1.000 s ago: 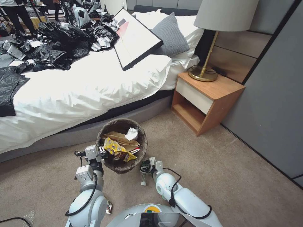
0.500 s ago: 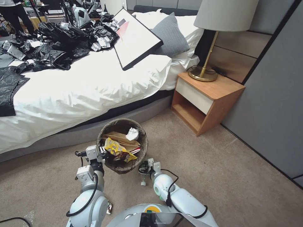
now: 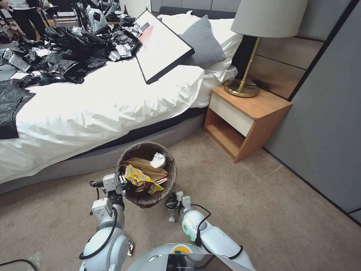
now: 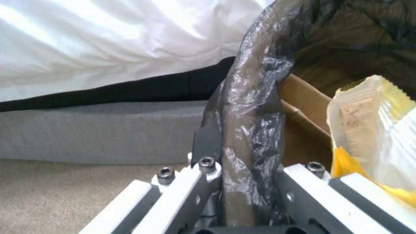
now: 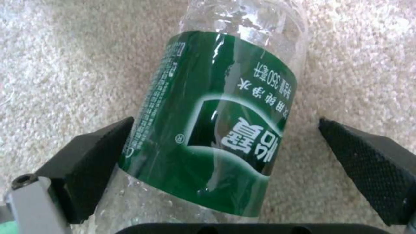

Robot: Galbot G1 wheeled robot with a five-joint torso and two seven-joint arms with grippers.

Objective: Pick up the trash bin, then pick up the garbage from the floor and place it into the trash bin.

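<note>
With the left claw (image 3: 121, 183) clamped on the bag-lined rim of the trash bin (image 3: 146, 174) beside the bed and the right claw (image 5: 225, 156) spread open around the green bottle (image 5: 216, 120) lying on the carpet, an off-centre squeeze could squirt the slick, crushable bottle sideways.

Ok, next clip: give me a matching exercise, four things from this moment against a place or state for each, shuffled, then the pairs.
Things:
1. left tool
2. right tool
3. plastic bottle
4. white tissue

Places or states:
A. lying on the carpet
B. inside the trash bin, on top of the litter
C. open, one finger either side of the bottle
D. clamped on the bin's bagged rim

Pairs: 1-D, 2-C, 3-A, 4-B
</note>
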